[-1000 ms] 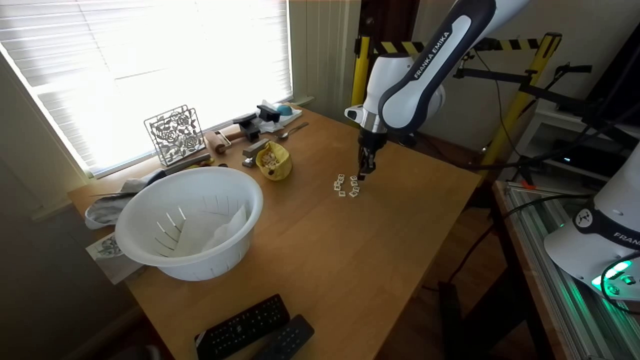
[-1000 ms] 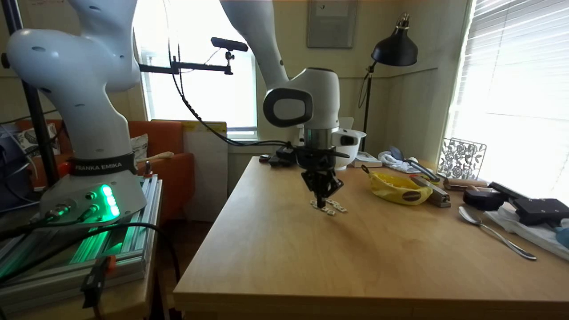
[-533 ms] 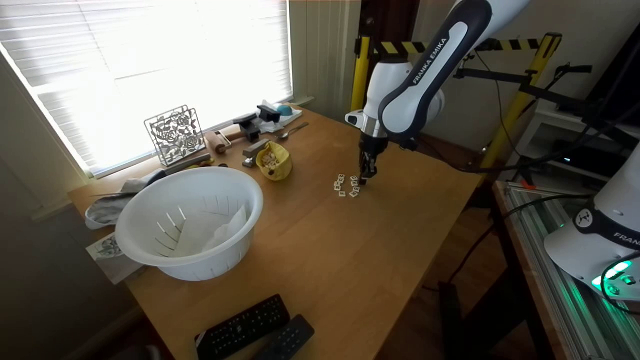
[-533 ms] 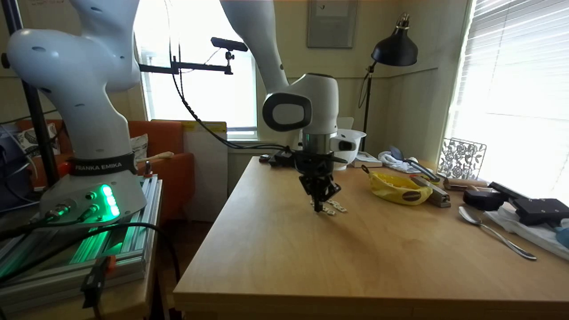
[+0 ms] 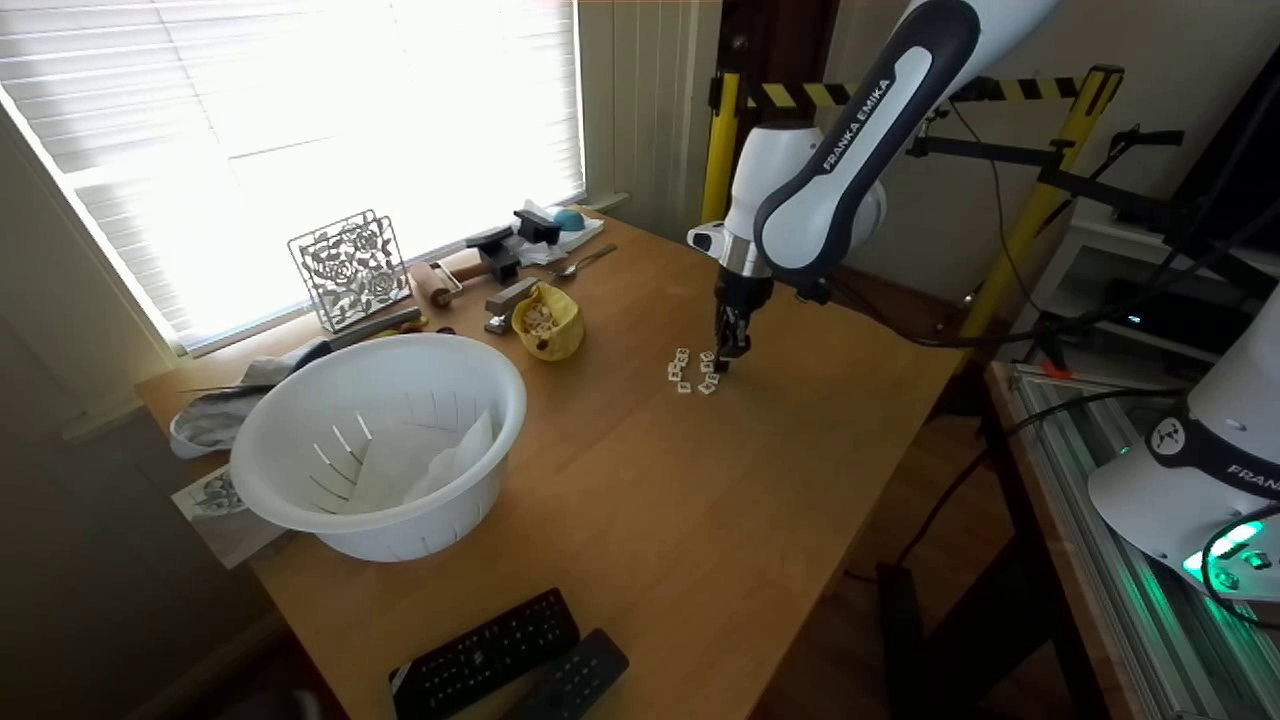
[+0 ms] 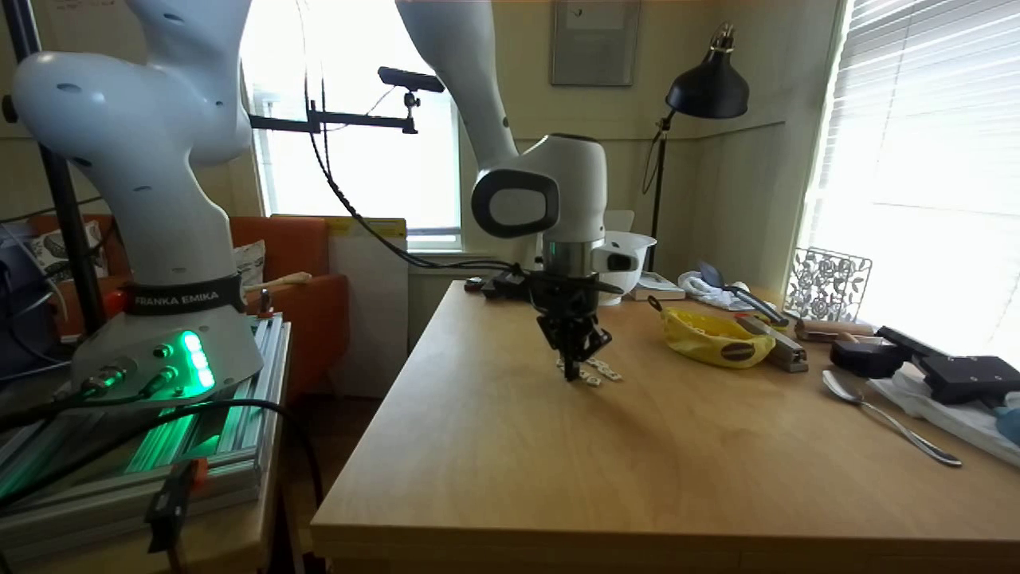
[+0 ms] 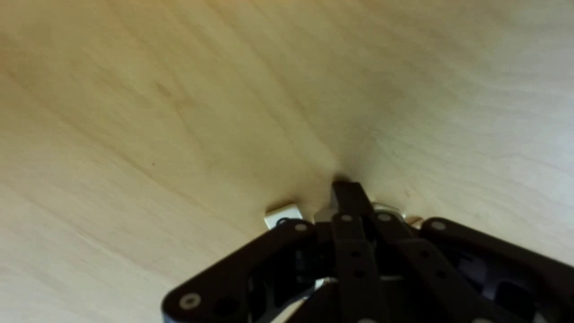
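Note:
My gripper [image 5: 722, 364] points down, its fingertips at or just above the wooden table [image 5: 640, 540]. In the wrist view the gripper [image 7: 346, 190] has its black fingers pressed together, with nothing seen between them. Several small white letter tiles lie in two short rows beside it; the nearer row [image 5: 709, 384] is close to the fingertips, the farther row [image 5: 677, 373] beyond. In the wrist view a tile [image 7: 282, 215] shows left of the fingertips, partly covered by the gripper. Other pale pieces behind the fingers are mostly hidden. The gripper [image 6: 571, 375] also hides tiles [image 6: 603, 369] in an exterior view.
A yellow banana-shaped pouch [image 5: 562, 338] holds more tiles. A white basin [image 5: 410, 535] stands at one side. Two black remotes [image 5: 490, 650] lie near the table's end. A stapler [image 6: 785, 355], a rolling pin [image 5: 432, 285], a spoon [image 6: 884, 418] and a metal holder [image 5: 350, 270] stand or lie by the window.
My gripper has come down close to the table beside the tiles, then shifted slightly toward the nearer row. The tiles and other objects have not visibly moved.

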`<state>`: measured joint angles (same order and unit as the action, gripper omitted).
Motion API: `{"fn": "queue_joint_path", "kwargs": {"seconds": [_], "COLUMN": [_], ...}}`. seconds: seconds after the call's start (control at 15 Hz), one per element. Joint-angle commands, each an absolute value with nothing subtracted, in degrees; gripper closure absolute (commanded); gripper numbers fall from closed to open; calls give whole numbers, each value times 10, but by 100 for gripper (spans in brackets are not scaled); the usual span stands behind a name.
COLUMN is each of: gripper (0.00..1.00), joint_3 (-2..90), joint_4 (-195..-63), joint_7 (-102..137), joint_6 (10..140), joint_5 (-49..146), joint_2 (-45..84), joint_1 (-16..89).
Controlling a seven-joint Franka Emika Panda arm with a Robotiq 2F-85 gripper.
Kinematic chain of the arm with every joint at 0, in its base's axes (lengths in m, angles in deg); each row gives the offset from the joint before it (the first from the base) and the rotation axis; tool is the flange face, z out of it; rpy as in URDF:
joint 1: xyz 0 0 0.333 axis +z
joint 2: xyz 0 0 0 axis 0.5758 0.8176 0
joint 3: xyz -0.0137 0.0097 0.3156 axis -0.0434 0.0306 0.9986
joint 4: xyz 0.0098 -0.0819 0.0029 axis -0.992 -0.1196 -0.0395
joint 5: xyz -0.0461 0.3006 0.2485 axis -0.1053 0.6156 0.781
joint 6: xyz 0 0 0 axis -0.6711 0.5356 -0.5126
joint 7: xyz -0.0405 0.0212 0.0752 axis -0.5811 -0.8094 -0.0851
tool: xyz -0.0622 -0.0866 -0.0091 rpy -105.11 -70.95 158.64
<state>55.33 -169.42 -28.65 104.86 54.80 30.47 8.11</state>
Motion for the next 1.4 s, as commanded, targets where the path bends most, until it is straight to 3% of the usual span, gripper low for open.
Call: {"fn": "queue_joint_path", "kwargs": {"seconds": [0.0,1.33], "gripper": [100,100], "joint_3": [568,572], "joint_4": [-1692,-1677], "joint_7": [-304,-279], "joint_6": [1050,1079], "joint_5": [557,557], "joint_2": [301,330], "joint_1": [69,71]}}
